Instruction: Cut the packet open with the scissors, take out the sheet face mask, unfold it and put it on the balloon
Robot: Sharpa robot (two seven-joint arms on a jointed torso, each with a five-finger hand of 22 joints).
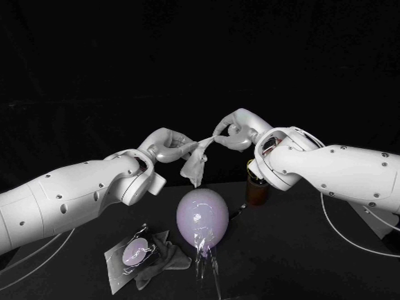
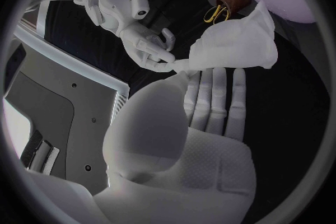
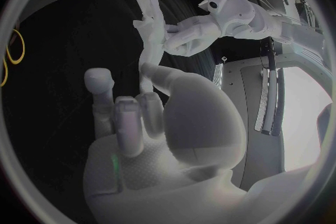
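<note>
Both hands are raised above the black bench (image 1: 326,262) with the white, damp-looking sheet face mask (image 1: 196,164) stretched between them. The right hand (image 1: 237,130) pinches one narrow end of the mask between thumb and a fingertip, the other fingers (image 3: 129,117) curled in toward the palm. The left hand (image 1: 169,147) holds the wider, still partly folded part at its fingertips; in the left wrist view its fingers (image 2: 210,95) lie straight and close together with the mask (image 2: 234,45) bunched at their tips. The sheet's loose lower end hangs down from the left hand toward the pale lilac oval balloon (image 1: 203,215), which stands on the bench just below and apart from it. The cut-open silvery packet (image 1: 135,255) lies flat on the bench near the balloon, on the left arm's side. Behind the balloon, under the right wrist, the yellow-handled scissors (image 1: 250,167) stand in a brown holder (image 1: 255,192).
</note>
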